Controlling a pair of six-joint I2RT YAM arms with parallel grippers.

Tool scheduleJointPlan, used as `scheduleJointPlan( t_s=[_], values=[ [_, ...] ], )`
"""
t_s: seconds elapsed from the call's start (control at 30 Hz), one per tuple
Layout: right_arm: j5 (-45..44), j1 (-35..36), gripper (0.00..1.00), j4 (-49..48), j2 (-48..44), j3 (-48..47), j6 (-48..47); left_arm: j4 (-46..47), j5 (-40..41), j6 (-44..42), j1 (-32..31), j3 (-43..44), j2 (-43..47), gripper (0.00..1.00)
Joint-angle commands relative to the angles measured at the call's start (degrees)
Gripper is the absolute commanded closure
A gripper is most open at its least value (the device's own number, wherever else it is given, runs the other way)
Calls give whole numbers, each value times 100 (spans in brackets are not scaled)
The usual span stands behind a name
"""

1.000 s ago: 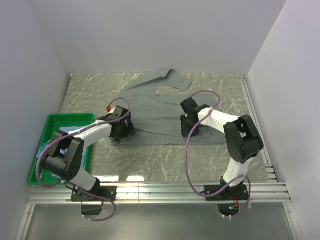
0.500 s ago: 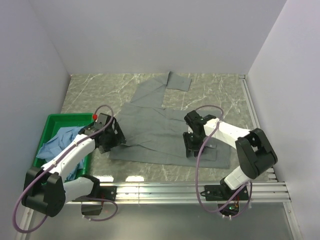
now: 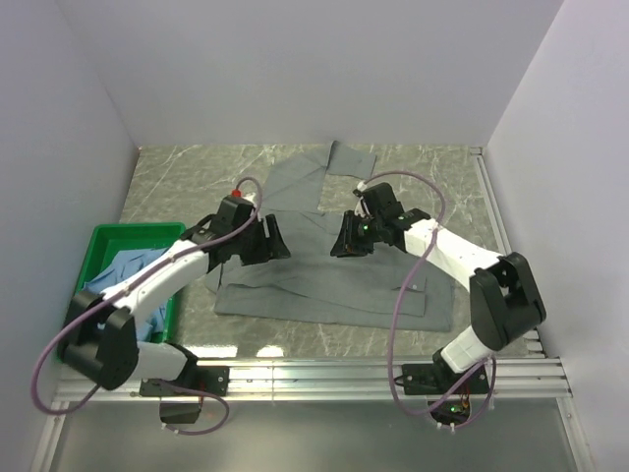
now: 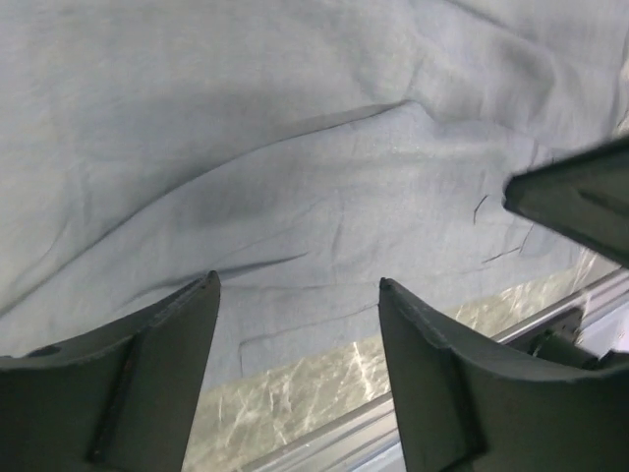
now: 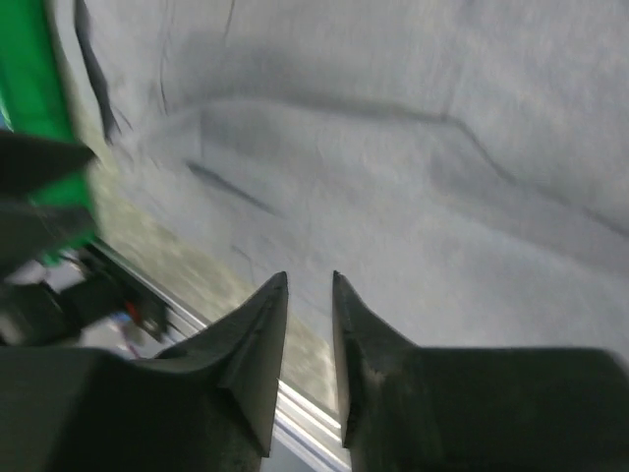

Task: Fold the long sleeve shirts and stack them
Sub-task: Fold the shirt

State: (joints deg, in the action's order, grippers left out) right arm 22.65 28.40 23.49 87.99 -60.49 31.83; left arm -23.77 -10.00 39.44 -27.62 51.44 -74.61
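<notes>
Top camera first: grey-green shirt [image 3: 324, 280] spread nearly flat across the middle of the table [image 3: 167, 187], a sleeve reaching toward the far wall. Light blue shirt [image 3: 116, 273] bunched in the green bin [image 3: 98, 236] off at the left, well apart from the action. Left gripper [image 3: 275, 243] and right gripper [image 3: 341, 239] both low over the grey-green cloth, facing each other near its middle.

Over to the left wrist: jaws spread wide, nothing between them, only rumpled fabric with soft creases below. Near hem in sight, a strip of marble beyond it.

Now the right wrist: jaws drawn narrow, just a thin slit of a gap, and nothing pinched in it. Blurred picture, but the tips are clear of the cloth.

Handling, as a judgement: light, limp, no stiffness whatsoever; bound to sag and drape off any single pinch. Not fragile, hardly slippery, though likely to drag and wrinkle along the table. Best taken at an edge or seam, such as a shoulder, hem corner or cuff, one pinch per arm, set well apart to carry a clean fold line.
</notes>
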Motion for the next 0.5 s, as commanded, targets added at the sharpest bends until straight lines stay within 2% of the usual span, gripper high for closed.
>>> scheduleJointPlan(
  t_s=[0.0, 0.13, 0.3, 0.47],
  values=[
    [502, -212, 73, -959, 314, 212, 630, 242, -520, -463, -68, 331, -439, 31],
    [512, -414, 76, -1302, 631, 537, 772, 311, -705, -832, -130, 306, -966, 36],
    [486, -765, 77, -1557, 913, 915, 824, 84, -986, -1061, -174, 244, -1547, 37],
    [451, -1135, 78, -1566, 1054, 1302, 710, -329, -873, -1237, -200, 103, -1961, 39]
  ],
)
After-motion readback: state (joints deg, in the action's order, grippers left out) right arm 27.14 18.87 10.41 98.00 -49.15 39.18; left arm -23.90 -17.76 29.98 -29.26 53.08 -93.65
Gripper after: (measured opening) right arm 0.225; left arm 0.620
